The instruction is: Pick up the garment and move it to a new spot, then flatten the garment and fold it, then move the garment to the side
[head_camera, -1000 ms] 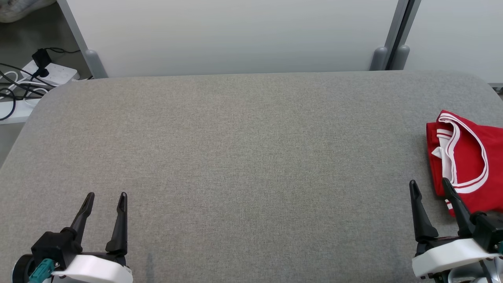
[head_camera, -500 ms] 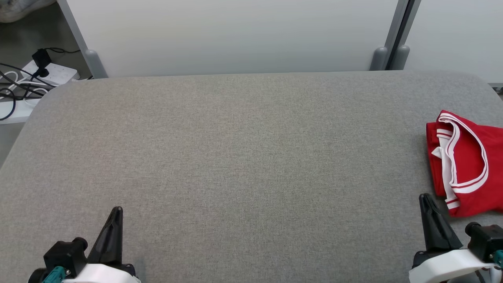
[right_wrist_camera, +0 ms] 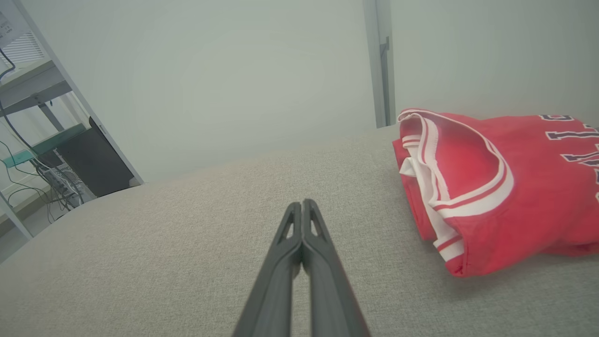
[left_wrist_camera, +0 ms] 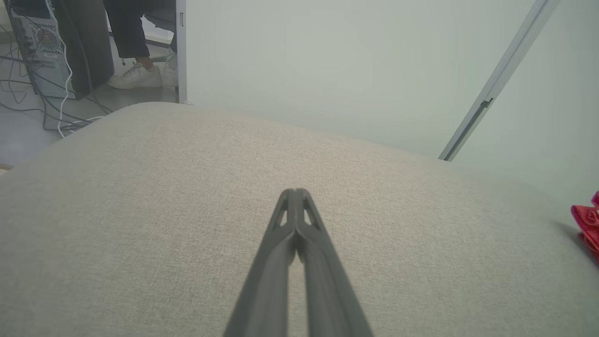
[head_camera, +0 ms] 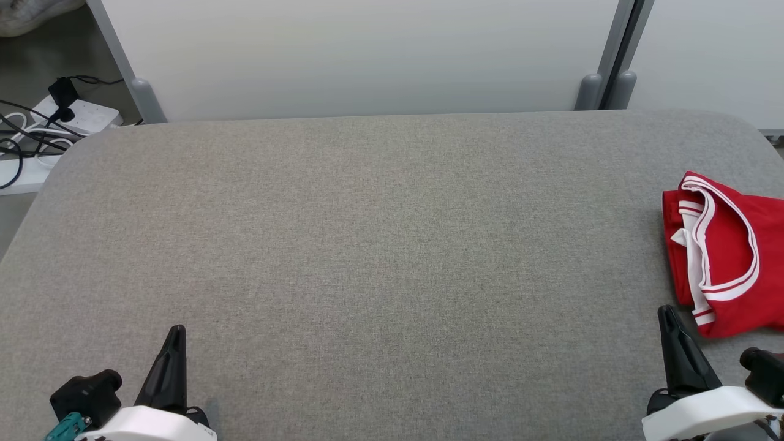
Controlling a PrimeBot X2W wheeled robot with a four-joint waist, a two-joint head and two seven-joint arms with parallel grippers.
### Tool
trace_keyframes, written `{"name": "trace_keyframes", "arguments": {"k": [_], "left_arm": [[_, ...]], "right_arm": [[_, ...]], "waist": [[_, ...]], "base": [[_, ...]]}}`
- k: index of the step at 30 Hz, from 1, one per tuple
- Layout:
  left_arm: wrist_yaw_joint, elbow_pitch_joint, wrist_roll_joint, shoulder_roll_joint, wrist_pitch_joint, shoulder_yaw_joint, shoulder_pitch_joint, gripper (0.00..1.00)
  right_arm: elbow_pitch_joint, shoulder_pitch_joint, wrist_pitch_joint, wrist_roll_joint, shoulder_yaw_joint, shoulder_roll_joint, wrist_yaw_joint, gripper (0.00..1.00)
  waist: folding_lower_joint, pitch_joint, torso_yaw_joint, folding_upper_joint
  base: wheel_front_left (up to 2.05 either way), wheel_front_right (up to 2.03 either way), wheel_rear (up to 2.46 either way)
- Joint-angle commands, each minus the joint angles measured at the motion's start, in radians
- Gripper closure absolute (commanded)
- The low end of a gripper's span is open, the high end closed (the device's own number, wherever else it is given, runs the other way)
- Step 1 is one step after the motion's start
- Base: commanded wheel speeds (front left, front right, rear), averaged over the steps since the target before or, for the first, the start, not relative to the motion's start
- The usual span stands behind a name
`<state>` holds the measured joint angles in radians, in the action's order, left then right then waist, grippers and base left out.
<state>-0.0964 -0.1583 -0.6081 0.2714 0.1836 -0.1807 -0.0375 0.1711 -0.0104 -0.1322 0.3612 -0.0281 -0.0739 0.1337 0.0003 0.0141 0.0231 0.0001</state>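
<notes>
Jersey [head_camera: 729, 257], red and sleeveless, sits folded into a compact bundle at the 3 o'clock edge of the table [head_camera: 367, 233], partly cut off by the head view. White ribbed trim with thin red stripes loops around an opening on top; armhole or neck, can't tell. From the right wrist view the jersey [right_wrist_camera: 491, 187] shows dark block lettering outlined in white on its far side, cropped and unreadable. Fabric lies in stacked layers, with a white-banded corner nearest the robot.

Table is covered in grey woven cloth, with rounded corners.

Left gripper [head_camera: 176, 334] is at 7 o'clock, fingers pressed tip to tip, holding nothing. Right gripper [head_camera: 666, 312] is at 5 o'clock, likewise pinched together and empty, its tip just beside the jersey's near corner and not touching it.

Pale partition panels [head_camera: 367, 55] stand at 12 o'clock. White power strip [head_camera: 76, 113] and black cables [head_camera: 18, 138] lie on the floor at 10 o'clock. Left wrist view shows a person's white sneakers [left_wrist_camera: 135, 77] near a computer tower [left_wrist_camera: 40, 47].
</notes>
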Motion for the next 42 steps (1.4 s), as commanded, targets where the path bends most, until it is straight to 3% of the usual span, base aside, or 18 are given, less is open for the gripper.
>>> {"name": "trace_keyframes", "arguments": {"k": [1,42], "left_arm": [[0.017,0.019,-0.027,0.017,-0.007,0.025,0.039,1.0],[0.098,-0.022,-0.403,-0.073,-0.117,0.127,0.08,1.0]], "right_arm": [[-0.023,0.033,0.007,0.034,-0.009,-0.01,0.0,1.0],[0.014,0.066,0.099,0.5,-0.038,0.003,-0.001,1.0]], "waist": [[-0.0003,0.0,0.0,-0.0001],[-0.0003,-0.004,-0.009,-0.0001]], "base": [[0.0,0.0,0.0],[0.0,0.0,0.0]]}}
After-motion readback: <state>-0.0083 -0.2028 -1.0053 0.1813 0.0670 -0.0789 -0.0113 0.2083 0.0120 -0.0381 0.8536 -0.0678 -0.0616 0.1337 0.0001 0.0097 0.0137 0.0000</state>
